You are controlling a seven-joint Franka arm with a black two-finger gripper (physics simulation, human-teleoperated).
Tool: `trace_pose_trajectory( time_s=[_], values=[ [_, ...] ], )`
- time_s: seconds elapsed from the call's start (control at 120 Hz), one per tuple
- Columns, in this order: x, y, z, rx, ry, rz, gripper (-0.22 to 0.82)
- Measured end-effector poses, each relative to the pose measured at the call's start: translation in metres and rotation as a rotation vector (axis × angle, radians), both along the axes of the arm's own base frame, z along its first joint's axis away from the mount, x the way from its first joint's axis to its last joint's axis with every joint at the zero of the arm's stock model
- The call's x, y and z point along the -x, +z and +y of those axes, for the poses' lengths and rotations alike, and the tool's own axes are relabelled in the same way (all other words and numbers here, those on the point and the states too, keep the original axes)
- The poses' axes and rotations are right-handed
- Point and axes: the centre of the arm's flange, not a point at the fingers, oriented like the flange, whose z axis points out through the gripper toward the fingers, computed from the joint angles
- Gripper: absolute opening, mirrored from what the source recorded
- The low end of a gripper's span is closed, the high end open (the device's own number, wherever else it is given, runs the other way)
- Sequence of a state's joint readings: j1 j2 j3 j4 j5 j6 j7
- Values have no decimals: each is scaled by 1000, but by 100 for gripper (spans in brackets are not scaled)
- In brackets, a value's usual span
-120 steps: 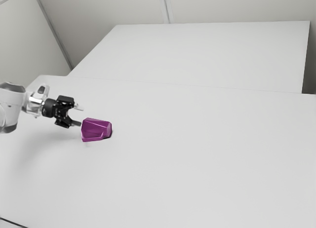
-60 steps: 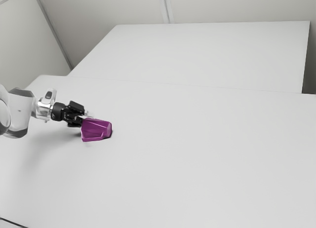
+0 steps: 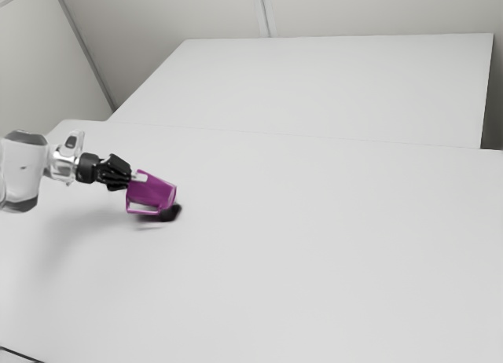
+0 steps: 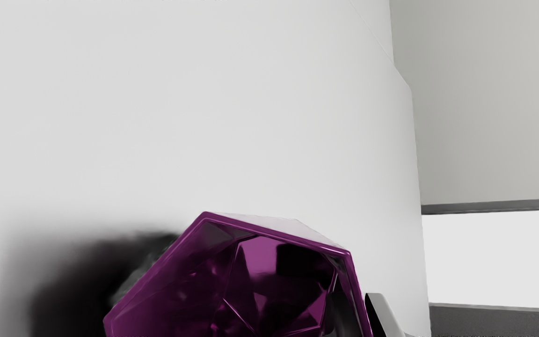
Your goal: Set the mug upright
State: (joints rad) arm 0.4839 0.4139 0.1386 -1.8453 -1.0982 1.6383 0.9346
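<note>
At the exterior view's left, a thin dark line (image 3: 22, 355) crosses the near corner of the table (image 3: 314, 253), and above it the pale arm (image 3: 22, 170) reaches in. Next along comes the black gripper (image 3: 137, 177), drawn narrow on the side wall of the purple mug (image 3: 155, 192): in the wrist view one finger (image 4: 339, 316) sits inside the mouth and the other (image 4: 385, 316) lies along the outside, the wall pinched between them. The mug lies tipped over in that hold, mouth toward the gripper, base pointing away and somewhat down, with a dark shadow (image 3: 170, 213) by the base. Whether any edge of it bears on the table I cannot tell.

I judge it light and stiff, its flat facets glossy enough to slip. It could be brittle if it is glass or glazed ware, so a firm but moderate squeeze suits it. The wall at the rim is a sensible place to take hold, though the weight of the base may make it pivot; to stand it up, the mouth has to turn upward and the base come flat to the table.

Counted: one arm, one gripper with two fingers, one mug, one dark line, one table and, beyond it, one further white surface (image 3: 338, 84)
</note>
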Motion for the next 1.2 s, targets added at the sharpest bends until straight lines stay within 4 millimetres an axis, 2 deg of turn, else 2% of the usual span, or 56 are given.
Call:
trace_pose_trajectory(
  time_s=[0.133,0.342,0.517,0.592,0.667,0.8,1.133,1.2],
  values=[
    [-7,37,-26,-79,-73,-20,-17],
    [-28,95,-98,-410,-296,8,-18],
    [-38,116,-140,-722,-422,68,-18],
    [-41,118,-152,-821,-444,88,-18],
    [-42,119,-173,-910,-472,95,-18],
    [-30,100,-196,-997,-462,114,-18],
    [-19,55,-198,-1061,-294,116,-18],
    [-16,47,-202,-1060,-278,124,-14]
  ],
)
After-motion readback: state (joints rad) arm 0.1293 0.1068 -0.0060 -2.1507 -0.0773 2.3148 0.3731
